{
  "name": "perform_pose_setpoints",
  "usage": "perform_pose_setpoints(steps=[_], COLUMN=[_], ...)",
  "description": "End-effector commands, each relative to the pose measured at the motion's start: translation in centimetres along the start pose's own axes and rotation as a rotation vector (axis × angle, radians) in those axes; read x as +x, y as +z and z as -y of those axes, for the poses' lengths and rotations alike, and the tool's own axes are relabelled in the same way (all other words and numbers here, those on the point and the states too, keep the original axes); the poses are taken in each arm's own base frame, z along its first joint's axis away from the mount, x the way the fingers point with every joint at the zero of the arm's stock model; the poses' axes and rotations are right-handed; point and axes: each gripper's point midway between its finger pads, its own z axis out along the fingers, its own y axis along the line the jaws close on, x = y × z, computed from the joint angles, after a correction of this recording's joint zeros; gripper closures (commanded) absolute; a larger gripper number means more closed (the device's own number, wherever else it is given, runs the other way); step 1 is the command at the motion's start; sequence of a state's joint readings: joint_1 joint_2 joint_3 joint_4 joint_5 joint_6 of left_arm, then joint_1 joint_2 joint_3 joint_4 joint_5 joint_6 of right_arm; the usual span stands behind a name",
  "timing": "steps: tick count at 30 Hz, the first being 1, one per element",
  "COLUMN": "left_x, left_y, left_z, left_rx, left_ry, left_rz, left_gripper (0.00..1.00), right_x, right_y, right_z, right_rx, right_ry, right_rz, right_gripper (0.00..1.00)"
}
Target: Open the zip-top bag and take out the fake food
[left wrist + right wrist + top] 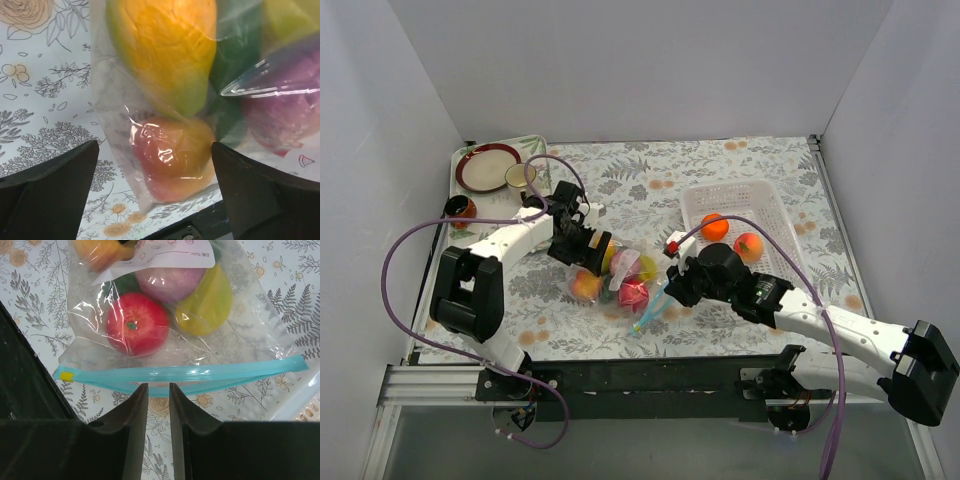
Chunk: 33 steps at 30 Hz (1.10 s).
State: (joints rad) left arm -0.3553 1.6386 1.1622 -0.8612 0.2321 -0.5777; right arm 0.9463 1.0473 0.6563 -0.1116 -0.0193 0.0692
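The clear zip-top bag (pixel 620 285) lies in the middle of the table with the fake food inside. Its light blue zip strip (pixel 650 312) faces my right gripper (pixel 672 285). In the right wrist view that gripper (pixel 158 386) has its jaws a narrow gap apart, tips at the lower edge of the strip (pixel 200 374), with nothing held. Behind the strip lie a red fruit (pixel 137 324), a purple one (pixel 170 282) and a yellow one (pixel 205 307). My left gripper (pixel 590 256) is wide open (pixel 155 150), its jaws on either side of the bag's closed end with a red-orange fruit (pixel 172 157).
A white mesh basket (pixel 760 190) at the right holds two orange fruits (pixel 715 227). At the back left a tray (pixel 535 145) carries a red-brown plate (pixel 488 167) and a cup (pixel 520 176). A small orange-brown jar (pixel 460 207) stands by the left edge.
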Motion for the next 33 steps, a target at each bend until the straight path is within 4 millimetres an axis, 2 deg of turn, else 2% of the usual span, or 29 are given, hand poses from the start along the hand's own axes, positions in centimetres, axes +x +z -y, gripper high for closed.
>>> perform_pose_setpoints(steps=[1, 4, 8, 11, 12, 14, 16, 17, 18, 20, 22, 24, 25, 29, 31, 33], left_x=[-2.4, -2.9, -1.7, -0.6, -0.6, -0.9, -2.0, -2.0, -3.2, -3.2, -4.5, -4.5, -5.1, -4.9, -4.6, -3.5], left_y=[-0.6, -0.4, 1.3, 2.4, 2.5, 2.3, 1.4, 1.0, 0.2, -0.4, -1.4, -2.2, -2.9, -4.7, -4.7, -3.9], left_z=[-1.6, -1.7, -0.6, 0.4, 0.4, 0.3, 0.3, 0.4, 0.6, 1.1, 2.3, 3.2, 4.0, 5.8, 6.0, 5.4], left_rx=[-0.087, -0.089, -0.009, 0.057, 0.061, 0.056, 0.048, 0.049, 0.051, 0.076, 0.125, 0.165, 0.205, 0.291, 0.293, 0.274], left_ry=[0.03, 0.034, 0.026, 0.013, 0.011, 0.017, 0.035, 0.036, 0.042, 0.03, 0.022, -0.011, -0.013, -0.041, -0.043, -0.046], left_rz=[0.117, 0.136, 0.089, 0.057, 0.054, 0.062, 0.089, 0.077, 0.102, 0.08, 0.094, 0.077, 0.088, 0.067, 0.062, 0.036], left_gripper=[0.02, 0.02, 0.02, 0.3, 0.57, 0.86, 1.0, 1.0, 1.0, 1.0, 1.0, 1.0, 1.0, 1.0, 1.0, 1.0], right_x=[-0.7, -0.5, -0.2, 0.2, 0.4, 0.5, 0.7, 0.7, 0.8, 0.8, 1.1, 1.5, 1.0, 1.7, 1.7, 1.7], right_y=[0.3, 0.6, 1.2, 1.6, 1.6, 1.8, 1.9, 1.9, 2.1, 2.3, 2.6, 3.0, 3.2, 3.7, 4.0, 4.2], right_z=[-0.7, -0.7, -0.6, -0.4, -0.3, -0.2, -0.1, -0.1, -0.1, -0.2, -0.2, -0.3, -0.4, -0.5, -0.5, -0.7], right_rx=[-0.033, -0.034, -0.029, -0.022, -0.017, -0.012, -0.009, -0.01, -0.009, -0.016, -0.017, -0.025, -0.031, -0.041, -0.044, -0.053], right_ry=[-0.027, -0.029, -0.03, -0.031, -0.03, -0.03, -0.029, -0.031, -0.032, -0.034, -0.033, -0.031, -0.034, -0.033, -0.034, -0.034], right_rz=[0.024, 0.018, 0.009, -0.002, -0.007, -0.01, -0.009, -0.011, -0.012, -0.013, -0.03, -0.047, -0.028, -0.046, -0.048, -0.047], right_gripper=[0.68, 0.69, 0.7, 0.71, 0.71, 0.71, 0.71, 0.71, 0.71, 0.7, 0.7, 0.69, 0.69, 0.66, 0.65, 0.62])
